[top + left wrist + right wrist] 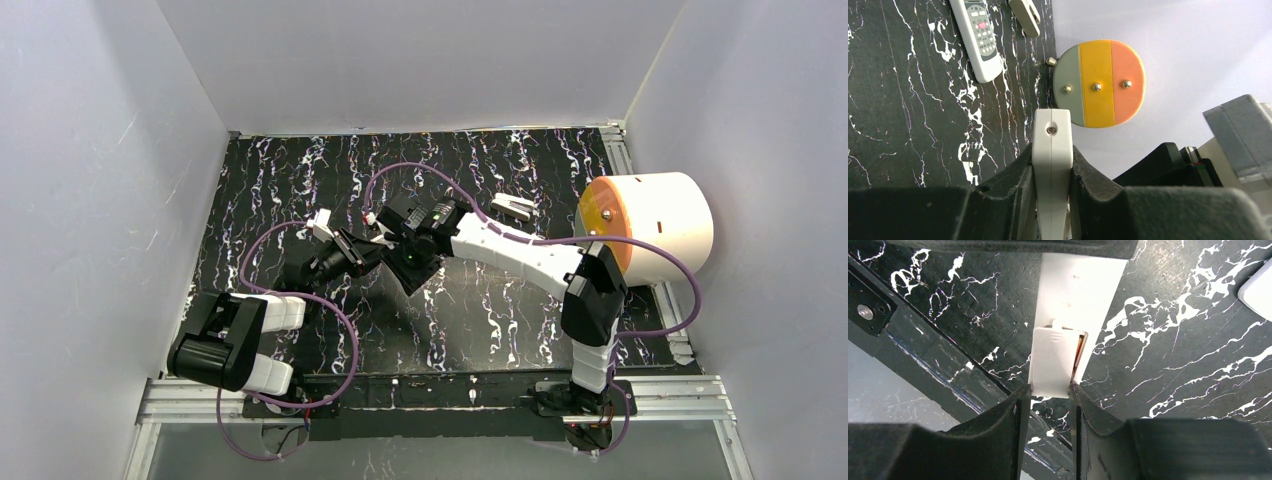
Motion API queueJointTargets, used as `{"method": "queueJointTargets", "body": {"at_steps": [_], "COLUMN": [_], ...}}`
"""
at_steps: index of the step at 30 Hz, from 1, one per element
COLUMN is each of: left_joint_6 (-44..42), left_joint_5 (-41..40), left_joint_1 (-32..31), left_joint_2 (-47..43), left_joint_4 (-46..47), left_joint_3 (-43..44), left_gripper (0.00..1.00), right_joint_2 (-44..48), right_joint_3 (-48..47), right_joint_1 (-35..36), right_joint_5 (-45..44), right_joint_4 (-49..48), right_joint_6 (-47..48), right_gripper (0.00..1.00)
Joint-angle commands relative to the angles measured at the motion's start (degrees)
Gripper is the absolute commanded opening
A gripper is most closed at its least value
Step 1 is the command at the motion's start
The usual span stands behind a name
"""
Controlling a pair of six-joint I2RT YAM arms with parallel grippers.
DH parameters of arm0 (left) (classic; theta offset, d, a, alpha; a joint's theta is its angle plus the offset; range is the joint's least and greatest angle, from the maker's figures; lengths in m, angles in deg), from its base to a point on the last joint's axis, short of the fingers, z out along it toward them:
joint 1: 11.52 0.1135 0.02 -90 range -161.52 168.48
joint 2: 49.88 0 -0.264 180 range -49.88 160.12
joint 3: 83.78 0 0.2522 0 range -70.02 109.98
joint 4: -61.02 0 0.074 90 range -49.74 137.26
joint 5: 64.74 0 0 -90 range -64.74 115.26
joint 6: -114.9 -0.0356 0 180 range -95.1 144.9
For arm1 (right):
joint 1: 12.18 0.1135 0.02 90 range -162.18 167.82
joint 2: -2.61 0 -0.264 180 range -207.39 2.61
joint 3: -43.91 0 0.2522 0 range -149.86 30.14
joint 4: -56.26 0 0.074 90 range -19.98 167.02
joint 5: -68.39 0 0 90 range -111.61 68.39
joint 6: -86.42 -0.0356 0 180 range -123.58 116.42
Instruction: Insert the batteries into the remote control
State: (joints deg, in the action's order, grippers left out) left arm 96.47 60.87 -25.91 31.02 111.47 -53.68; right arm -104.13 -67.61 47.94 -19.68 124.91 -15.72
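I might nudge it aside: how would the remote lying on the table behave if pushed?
The remote lies flat, buttons up, so it would probably slide, not roll. Its plastic shell looks stiff and likely light; the table looks smooth.

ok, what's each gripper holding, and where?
Left gripper clamps one end of the white remote, right gripper pinches the battery cover by its sides.

Remote control [1075, 295]: far end hidden behind left gripper [1051, 150]; compartment contents covered by lid [1050, 362], orange sliver [1079, 352] unidentifiable; second remote [979, 40]: top cropped by frame edge.
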Motion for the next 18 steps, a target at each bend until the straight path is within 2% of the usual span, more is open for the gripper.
{"method": "queueJointTargets", "body": {"at_steps": [1,11,18], "left_joint_6": [-0.7,-0.4,1.2], "left_joint_5": [0.8,1.0,1.3], "left_joint_1": [-0.2,-0.2,-0.2], "left_joint_2": [-2.2,-2.8,-2.2], "left_joint_4": [1.0,1.0,1.0], "left_joint_3": [1.3,1.0,1.3], "left_gripper": [0.00,0.00,0.00], "right_joint_2": [-1.5,-2.0,-2.0], "right_joint_3": [-1.5,-1.7,-1.8], "right_joint_1": [0.0,0.0,0.0], "right_joint_5": [1.2,-1.5,-1.1], "right_joint_4": [1.6,1.0,0.3], "right_joint_6": [0.7,0.0,-0.2], "right_gripper": [0.42,0.44,0.49]}}
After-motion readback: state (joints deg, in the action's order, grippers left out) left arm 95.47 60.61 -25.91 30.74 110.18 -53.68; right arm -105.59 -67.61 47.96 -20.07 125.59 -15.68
